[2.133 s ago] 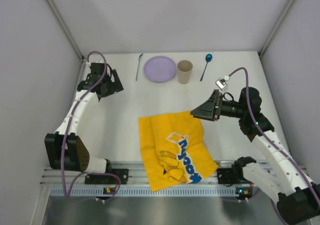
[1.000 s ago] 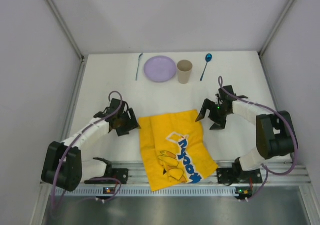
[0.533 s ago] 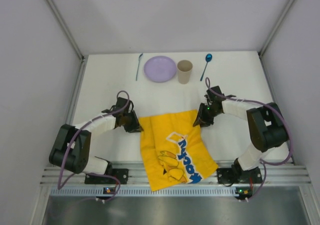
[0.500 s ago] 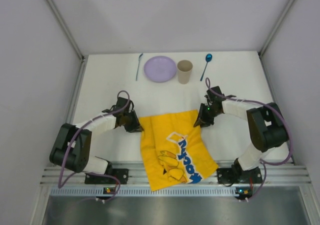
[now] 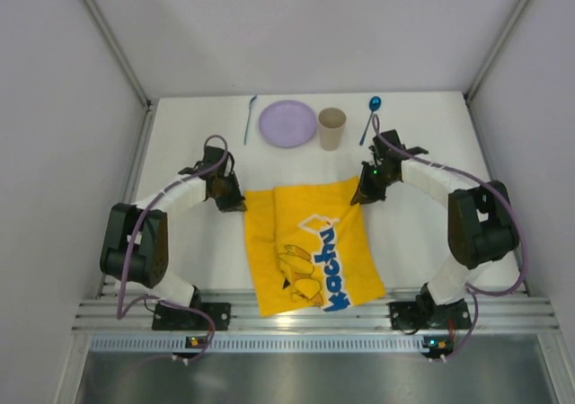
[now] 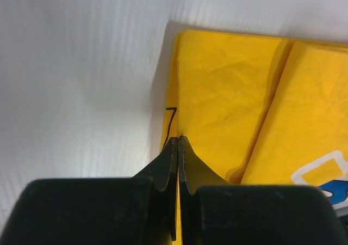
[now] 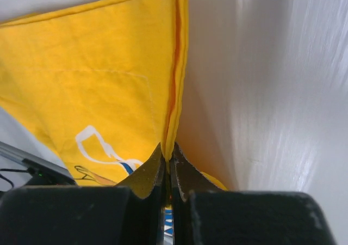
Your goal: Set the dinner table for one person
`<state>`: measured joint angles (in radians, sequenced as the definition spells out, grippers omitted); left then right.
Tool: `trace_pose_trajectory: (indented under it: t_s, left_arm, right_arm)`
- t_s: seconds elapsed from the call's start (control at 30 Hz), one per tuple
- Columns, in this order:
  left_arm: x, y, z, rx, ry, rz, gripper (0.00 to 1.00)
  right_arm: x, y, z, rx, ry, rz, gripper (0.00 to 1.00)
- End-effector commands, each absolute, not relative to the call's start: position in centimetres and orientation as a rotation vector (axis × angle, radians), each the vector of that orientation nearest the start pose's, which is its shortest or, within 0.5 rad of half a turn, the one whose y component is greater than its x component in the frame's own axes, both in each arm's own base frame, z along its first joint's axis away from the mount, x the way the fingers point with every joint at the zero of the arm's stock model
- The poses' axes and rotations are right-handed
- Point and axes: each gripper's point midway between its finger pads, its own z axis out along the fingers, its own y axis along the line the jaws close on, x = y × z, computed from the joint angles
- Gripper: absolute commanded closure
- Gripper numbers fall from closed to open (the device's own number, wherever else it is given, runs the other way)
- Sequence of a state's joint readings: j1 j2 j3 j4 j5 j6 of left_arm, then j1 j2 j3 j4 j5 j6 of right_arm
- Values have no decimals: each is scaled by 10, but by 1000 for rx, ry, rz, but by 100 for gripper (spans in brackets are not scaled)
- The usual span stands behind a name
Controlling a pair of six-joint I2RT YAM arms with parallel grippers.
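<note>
The left gripper [image 6: 178,141] and right gripper [image 7: 167,147] now pinch the far corners of the mat [image 5: 310,242], which has been dragged toward 12 o'clock and sits squarer than a half-second ago. It lies on the table [image 5: 207,251] at 6 o'clock of the plate [image 5: 287,123], seemingly still creased along its left side, so I judge it needs smoothing before the dishes go on.

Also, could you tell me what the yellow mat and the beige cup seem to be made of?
The yellow mat: cloth, matte; it creases, folds and has a hemmed edge. The beige cup: probably matte plastic or paper; too small to tell.
</note>
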<state>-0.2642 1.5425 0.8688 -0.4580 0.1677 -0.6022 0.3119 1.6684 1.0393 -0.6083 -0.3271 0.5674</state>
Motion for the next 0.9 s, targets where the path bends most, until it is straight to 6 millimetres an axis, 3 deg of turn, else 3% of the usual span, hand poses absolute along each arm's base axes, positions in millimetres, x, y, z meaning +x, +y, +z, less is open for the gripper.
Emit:
trace_pose_trajectory:
  t_s: [0.0, 0.03, 0.07, 0.13, 0.17, 0.23, 0.3, 0.33, 0.4, 0.63, 0.87]
  left_arm:
    - [326, -105, 56, -402, 2694, -362, 100]
    - [333, -101, 59, -390, 2691, -351, 100]
    - [348, -97, 65, -397, 2686, -344, 100]
    - [362, -92, 69, -374, 2682, -321, 100]
    - [375, -89, 70, -376, 2686, -308, 100]
    - [395, -87, 79, -344, 2669, -285, 100]
    - [399, -83, 66, -318, 2722, -241, 100]
    - [408, -83, 70, -305, 2713, -237, 100]
    - [406, -79, 58, -274, 2764, -196, 100]
    - [402, -51, 44, -253, 2794, 1, 100]
    - [394, -22, 47, -289, 2790, 172, 100]
  right_arm:
    - [330, 162, 84, 300, 2793, 628, 100]
    - [333, 160, 87, 306, 2805, 616, 100]
    - [349, 160, 95, 303, 2787, 605, 100]
    - [356, 149, 88, 319, 2829, 537, 100]
    - [366, 145, 95, 319, 2811, 523, 100]
    - [368, 136, 86, 346, 2846, 475, 100]
    - [369, 125, 78, 385, 2862, 438, 100]
    - [364, 120, 70, 401, 2887, 417, 100]
    - [360, 106, 61, 432, 2909, 353, 100]
    - [345, 64, 34, 520, 2971, 179, 100]
    - [359, 20, 42, 590, 2947, 50, 100]
